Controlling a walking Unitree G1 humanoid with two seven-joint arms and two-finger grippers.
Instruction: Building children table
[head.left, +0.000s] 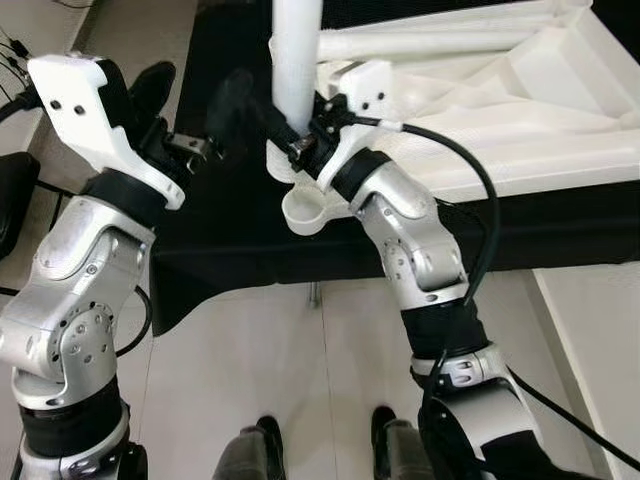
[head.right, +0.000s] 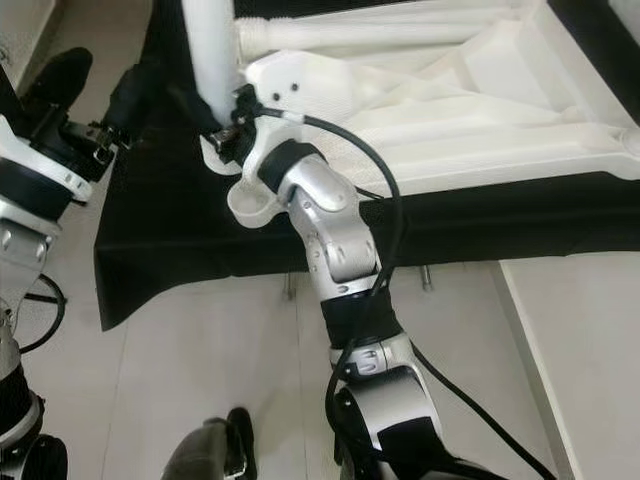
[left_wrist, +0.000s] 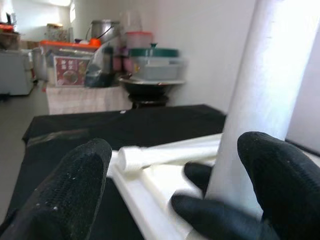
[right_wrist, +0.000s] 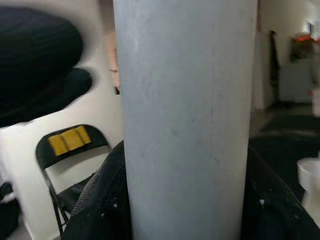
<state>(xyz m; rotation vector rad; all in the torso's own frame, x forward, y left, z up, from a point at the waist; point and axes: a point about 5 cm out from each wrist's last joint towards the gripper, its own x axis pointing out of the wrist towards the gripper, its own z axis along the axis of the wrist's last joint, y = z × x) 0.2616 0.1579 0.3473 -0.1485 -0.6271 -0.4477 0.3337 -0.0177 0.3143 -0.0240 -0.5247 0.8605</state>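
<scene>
Right gripper (head.left: 297, 140): you have it at upper centre of the left eye view, fingers clamped around the white leg (head.left: 297, 60); the right wrist view shows black fingers (right_wrist: 100, 200) on both sides of the tube.
Right arm: bent up from lower right, forearm slanting to the leg's base; a black cable (head.left: 480, 190) loops beside it.
Left gripper (head.left: 190, 105): upper left, fingers spread apart, holding nothing; one fingertip (head.left: 235, 95) sits just beside the leg, the other (head.left: 152, 82) further left.
Left arm: elbow at lower left, wrist raised over the floor, left of the black cloth (head.left: 230, 230).
Leg: upright, rising out of the top edge, foot in the air, clear of the tabletop (head.left: 520, 110).
Tabletop: white, lying underside up on the cloth, upper right; a second leg (head.left: 430, 42) lies across it.
Surroundings: pale tiled floor (head.left: 300, 360) below; the left wrist view shows pots and containers (left_wrist: 145, 60) on a far counter; a folding chair (right_wrist: 70, 165) appears in the right wrist view.
</scene>
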